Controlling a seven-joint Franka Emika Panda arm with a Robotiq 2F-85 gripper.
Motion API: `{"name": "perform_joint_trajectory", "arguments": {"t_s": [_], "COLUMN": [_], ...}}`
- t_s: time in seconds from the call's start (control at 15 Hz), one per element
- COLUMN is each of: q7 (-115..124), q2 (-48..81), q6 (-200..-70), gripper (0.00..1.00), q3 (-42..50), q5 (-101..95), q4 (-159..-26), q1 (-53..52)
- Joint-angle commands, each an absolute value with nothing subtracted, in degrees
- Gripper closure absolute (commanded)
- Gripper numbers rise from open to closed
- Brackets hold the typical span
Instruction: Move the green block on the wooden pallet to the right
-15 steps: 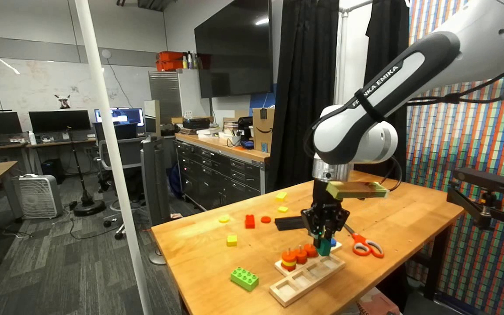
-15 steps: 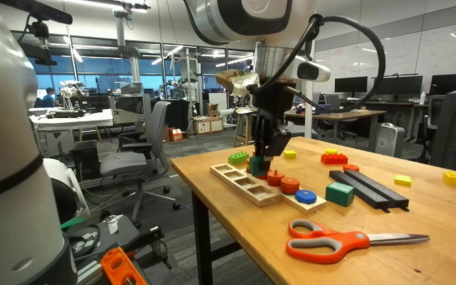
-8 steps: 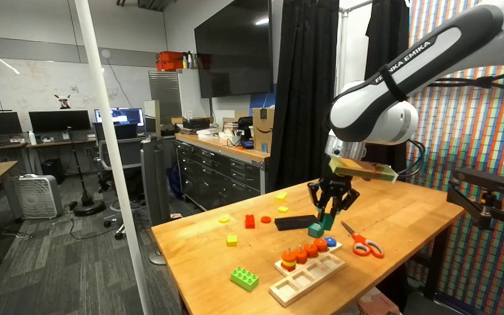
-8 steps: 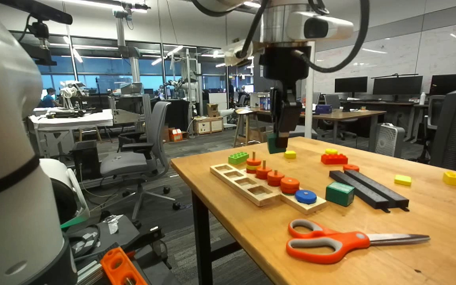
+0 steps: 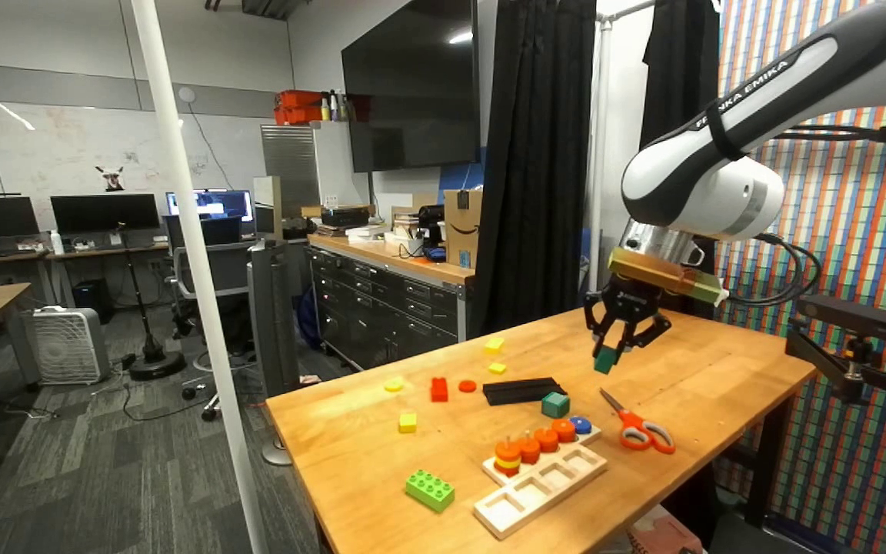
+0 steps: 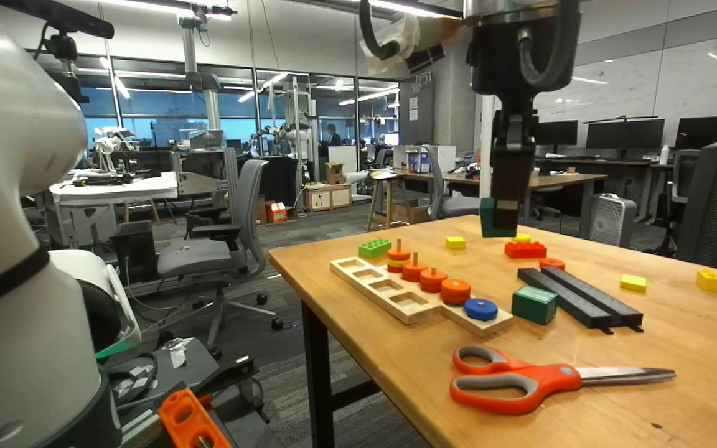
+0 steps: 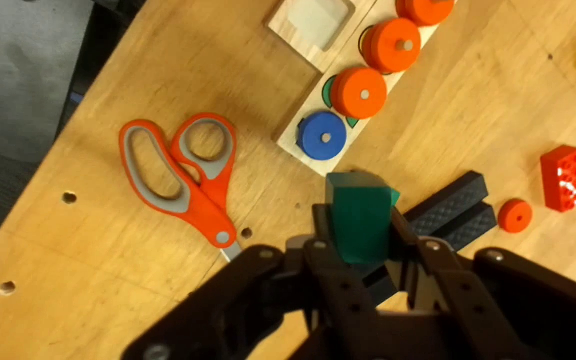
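Observation:
My gripper (image 5: 610, 352) is shut on a dark-green block (image 5: 605, 360) and holds it tilted above the table, behind the scissors. In an exterior view the gripper (image 6: 507, 214) partly covers the held block (image 6: 487, 218). In the wrist view the block (image 7: 360, 220) sits between the fingertips (image 7: 359, 215). The wooden pallet (image 5: 544, 498), a light-wood tray with a row of empty square slots, lies near the table's edge, away from the gripper. It also shows in an exterior view (image 6: 368, 291) and partly in the wrist view (image 7: 313, 56). A second green block (image 6: 534, 305) stands on the table.
A peg board (image 6: 490, 325) with orange rings and a blue ring adjoins the pallet. Orange scissors (image 6: 520, 386) lie near the edge. Two black bars (image 6: 576, 297), a bright-green studded brick (image 5: 430, 490), a red brick (image 5: 439, 389) and several yellow pieces lie around.
My gripper has risen from beside the pallet and peg board and moved away from them, to the right in both exterior views, with the green block held throughout. The other objects stayed put.

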State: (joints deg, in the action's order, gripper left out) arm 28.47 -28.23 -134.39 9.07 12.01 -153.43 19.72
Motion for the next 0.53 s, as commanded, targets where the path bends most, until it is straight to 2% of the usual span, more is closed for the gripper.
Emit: {"name": "perform_joint_trajectory", "arguments": {"t_s": [0.0, 0.47], "q7": [30.9, 37.9], "q2": [-28.8, -26.3], "q6": [-136.5, -142.9], "gripper": [0.85, 0.85], "q3": [11.9, 14.4], "q5": [15.3, 21.3], "q4": [-154.3, -156.1], "q1": [22.9, 26.5]}}
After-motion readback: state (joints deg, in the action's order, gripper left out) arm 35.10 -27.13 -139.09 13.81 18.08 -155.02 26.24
